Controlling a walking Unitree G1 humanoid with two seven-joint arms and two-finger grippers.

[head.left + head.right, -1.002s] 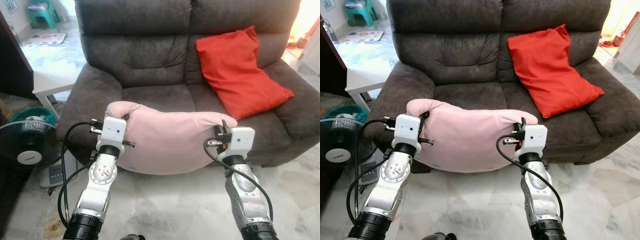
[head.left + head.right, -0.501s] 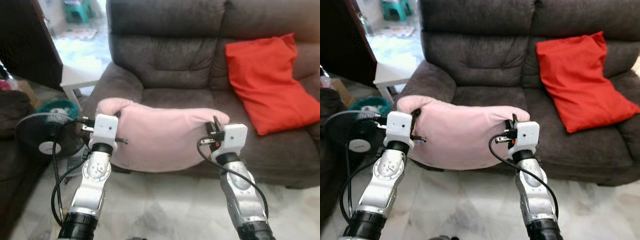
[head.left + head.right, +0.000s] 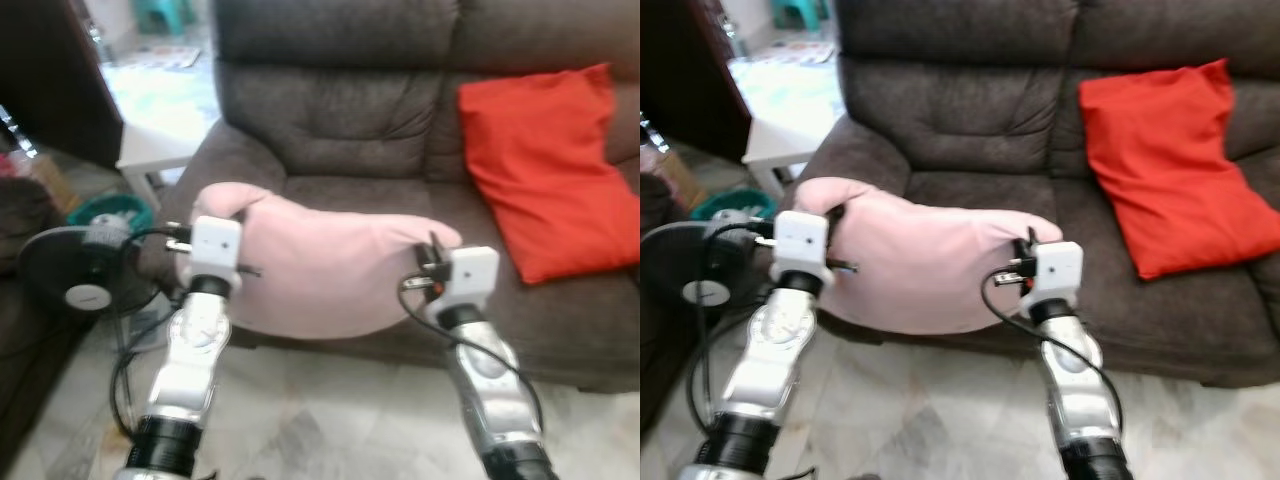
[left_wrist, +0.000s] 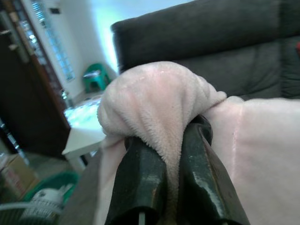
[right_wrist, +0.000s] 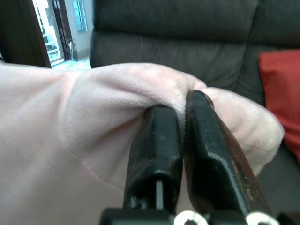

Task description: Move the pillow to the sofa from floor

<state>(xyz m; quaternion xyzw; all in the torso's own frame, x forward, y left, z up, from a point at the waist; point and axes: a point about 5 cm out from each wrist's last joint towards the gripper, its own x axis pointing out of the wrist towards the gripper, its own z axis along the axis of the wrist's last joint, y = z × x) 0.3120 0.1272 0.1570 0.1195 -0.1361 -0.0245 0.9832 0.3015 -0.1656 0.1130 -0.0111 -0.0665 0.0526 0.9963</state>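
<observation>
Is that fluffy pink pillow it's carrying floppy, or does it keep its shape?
Probably floppy: the fluffy pink pillow sags in a curve between the left gripper and the right gripper. Its fleece bunches into folds where the fingers pinch it, so it seems soft. Held by two pinched corners alone, it is likely light.

Pink pillow (image 3: pixel 330 270) now nearer sofa (image 3: pixel 330 120) seat.

Pillow (image 3: pixel 330 275) before sofa (image 3: pixel 340 120), cushion (image 3: pixel 545 165) on its right seat
</observation>
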